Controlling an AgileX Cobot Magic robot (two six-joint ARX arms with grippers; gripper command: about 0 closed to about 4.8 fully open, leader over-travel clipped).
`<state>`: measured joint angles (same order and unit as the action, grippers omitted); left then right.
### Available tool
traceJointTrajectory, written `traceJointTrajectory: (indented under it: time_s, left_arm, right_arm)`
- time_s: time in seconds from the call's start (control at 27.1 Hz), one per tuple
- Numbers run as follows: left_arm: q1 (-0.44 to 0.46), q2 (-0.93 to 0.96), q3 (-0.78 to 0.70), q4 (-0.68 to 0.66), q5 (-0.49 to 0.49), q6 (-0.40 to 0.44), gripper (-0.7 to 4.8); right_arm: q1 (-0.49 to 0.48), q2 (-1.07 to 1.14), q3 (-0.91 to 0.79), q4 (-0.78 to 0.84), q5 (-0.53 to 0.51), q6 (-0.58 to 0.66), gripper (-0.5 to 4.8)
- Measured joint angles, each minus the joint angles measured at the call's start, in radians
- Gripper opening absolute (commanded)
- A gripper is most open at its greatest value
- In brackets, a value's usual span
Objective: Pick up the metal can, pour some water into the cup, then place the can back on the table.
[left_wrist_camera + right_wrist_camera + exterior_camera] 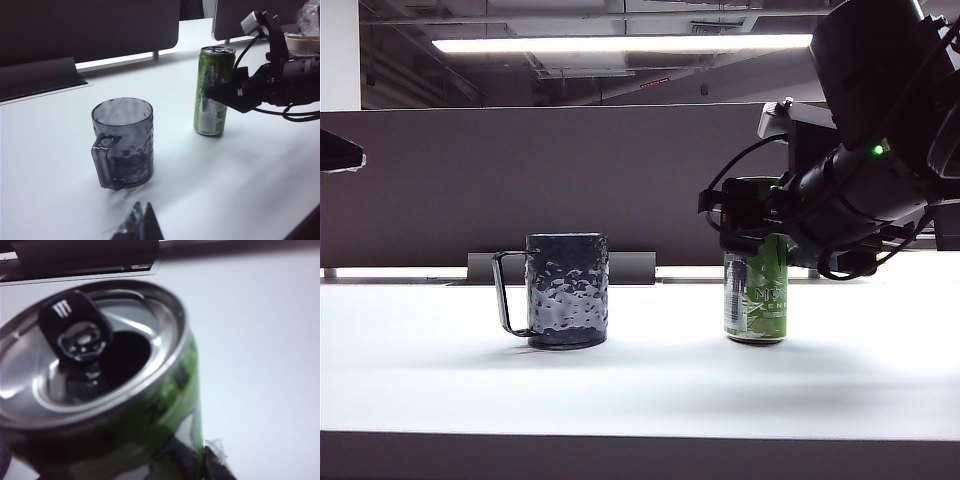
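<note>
Going L to R in the exterior view: the left hand (137,225) isn't showing there; it's only appearing as blurred dark tips at the edge of its own wrist view, hanging well back from everything, and it's closed.

Next, the cup (567,290) is sitting upright on the white surface (640,390), handle pointing away from the can, mouth open upward.

Further R, well apart from the cup, the metal can (756,295) is standing upright w/ its long axis vertical and the opened top showing.

The right hand (750,222) is coming in from the R side, roughly level, fingers wrapping the can's upper part. Looks closed onto it, tho contact pads are mostly hidden.

So right arm is the nearer one by far. Judging from this, the can stays standing where it is and the right hand opens next.
</note>
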<state>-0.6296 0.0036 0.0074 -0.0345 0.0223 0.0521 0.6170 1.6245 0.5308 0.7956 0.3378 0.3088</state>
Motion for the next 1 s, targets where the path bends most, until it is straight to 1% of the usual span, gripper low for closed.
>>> traceJointTrajectory:
  time_s: [0.11, 1.0]
  left_arm:
    - [0.0, 0.0, 0.0, 0.0, 0.0, 0.0, -0.05]
    - [0.0, 0.0, 0.0, 0.0, 0.0, 0.0, -0.05]
  right_arm:
    - [0.0, 0.0, 0.0, 0.003, 0.0, -0.003, 3.03]
    - [0.001, 0.0, -0.001, 0.015, -0.001, -0.026, 3.04]
